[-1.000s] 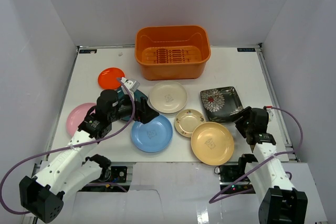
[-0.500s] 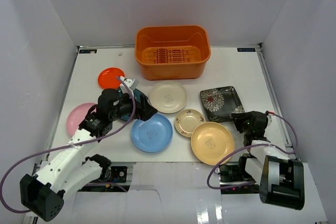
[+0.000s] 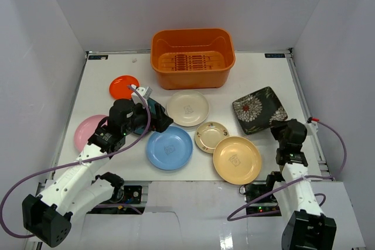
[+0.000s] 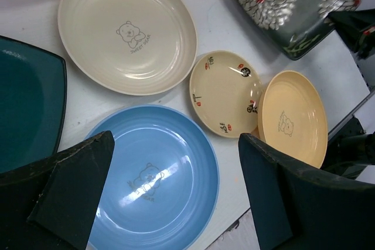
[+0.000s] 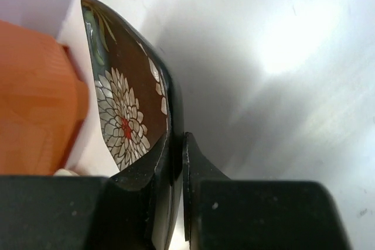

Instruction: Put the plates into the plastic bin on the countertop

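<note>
Pinching the near rim of the square black flower plate between the closed-in fingers of the right gripper, plate tilted; orange plastic bin well ahead and left. Spread wide over the blue plate: left gripper, dark teal square plate just left, cream plate ahead.

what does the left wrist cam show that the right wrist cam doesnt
Only the left wrist: the open left pincer framing the blue plate, plus the cream plate, small patterned plate, tan-yellow plate and part of the teal square plate. Only the right wrist: a close look at the right pincer shut on the rim of the black flower plate, seen edge-on. Both: that flower plate and the orange bin, just a sliver in the left wrist view.
</note>
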### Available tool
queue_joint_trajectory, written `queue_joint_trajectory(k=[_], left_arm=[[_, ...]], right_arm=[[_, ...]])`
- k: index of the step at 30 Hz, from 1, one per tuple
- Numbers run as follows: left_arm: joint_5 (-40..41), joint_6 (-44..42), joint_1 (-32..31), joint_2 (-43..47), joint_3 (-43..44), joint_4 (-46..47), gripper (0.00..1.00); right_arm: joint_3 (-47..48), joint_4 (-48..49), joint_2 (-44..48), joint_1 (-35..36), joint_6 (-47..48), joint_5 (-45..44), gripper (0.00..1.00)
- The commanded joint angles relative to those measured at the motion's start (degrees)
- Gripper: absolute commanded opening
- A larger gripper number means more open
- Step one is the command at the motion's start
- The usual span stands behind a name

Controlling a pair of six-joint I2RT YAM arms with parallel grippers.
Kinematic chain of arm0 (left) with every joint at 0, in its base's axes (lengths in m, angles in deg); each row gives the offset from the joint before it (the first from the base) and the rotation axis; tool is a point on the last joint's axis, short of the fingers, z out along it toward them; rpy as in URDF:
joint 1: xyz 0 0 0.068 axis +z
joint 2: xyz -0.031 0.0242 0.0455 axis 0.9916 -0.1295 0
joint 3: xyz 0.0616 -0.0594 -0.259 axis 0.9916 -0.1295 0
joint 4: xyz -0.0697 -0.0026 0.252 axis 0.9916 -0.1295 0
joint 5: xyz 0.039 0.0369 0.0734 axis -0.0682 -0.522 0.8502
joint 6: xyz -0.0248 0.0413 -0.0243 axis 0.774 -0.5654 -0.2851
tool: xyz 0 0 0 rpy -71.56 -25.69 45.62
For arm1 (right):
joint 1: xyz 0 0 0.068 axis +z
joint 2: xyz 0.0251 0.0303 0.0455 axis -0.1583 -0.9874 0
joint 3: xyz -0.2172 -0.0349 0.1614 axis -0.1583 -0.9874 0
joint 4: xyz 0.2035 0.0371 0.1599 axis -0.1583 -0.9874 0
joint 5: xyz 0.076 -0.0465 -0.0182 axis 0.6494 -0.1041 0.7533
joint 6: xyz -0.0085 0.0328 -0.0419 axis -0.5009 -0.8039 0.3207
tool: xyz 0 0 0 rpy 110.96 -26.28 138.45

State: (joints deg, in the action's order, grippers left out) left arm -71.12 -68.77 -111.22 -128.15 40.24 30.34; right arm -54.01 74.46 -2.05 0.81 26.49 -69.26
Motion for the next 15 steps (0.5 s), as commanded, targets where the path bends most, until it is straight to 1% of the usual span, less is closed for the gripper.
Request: queue_joint_trajectory(k=[1,2,6,9,10,11,12,13,14,15], left_arm=[[1.5,0.1,0.0,1.2,2.1,-0.3,0.98],[1.6,0.1,0.0,1.3,2.2,-0.4,0.98],[2.9,0.1,0.0,1.6,2.2,-0.7,0.98],[5.7,0.5,-0.1,1.6,2.2,-1.5,0.98],[6.6,0.6,-0.2,1.6,2.2,-1.7,0.98],[7.7,0.9,-0.2,1.6,2.4,-2.2,0.98],[10.3,1.8,-0.4,1.5,2.4,-2.6,0.98],[11.7,2.4,-0.8,1.3,2.5,-2.9,0.98],[12.7,2.8,-1.0,1.1,2.6,-3.5,0.98],[15.1,3.7,-1.1,0.9,2.7,-3.8,0.98]], right_arm=[[12.8,7.5,5.4,-0.4,7.0,-2.8,0.08],[17.2,6.2,5.8,-0.4,9.6,-2.1,0.08],[26.5,6.6,3.6,-0.3,12.3,3.2,0.08],[33.4,9.7,-1.9,-0.3,11.9,12.3,0.08],[35.5,10.4,-6.3,-0.2,11.4,16.8,0.08],[37.7,10.6,-8.5,0.5,11.1,18.5,0.08],[42.5,10.7,-11.1,1.2,11.0,19.9,0.08],[45.5,10.4,-16.4,2.1,11.5,21.7,0.08],[48.6,9.7,-19.1,4.9,12.5,21.9,0.08],[52.4,6.6,-22.3,6.6,13.9,21.9,0.08]])
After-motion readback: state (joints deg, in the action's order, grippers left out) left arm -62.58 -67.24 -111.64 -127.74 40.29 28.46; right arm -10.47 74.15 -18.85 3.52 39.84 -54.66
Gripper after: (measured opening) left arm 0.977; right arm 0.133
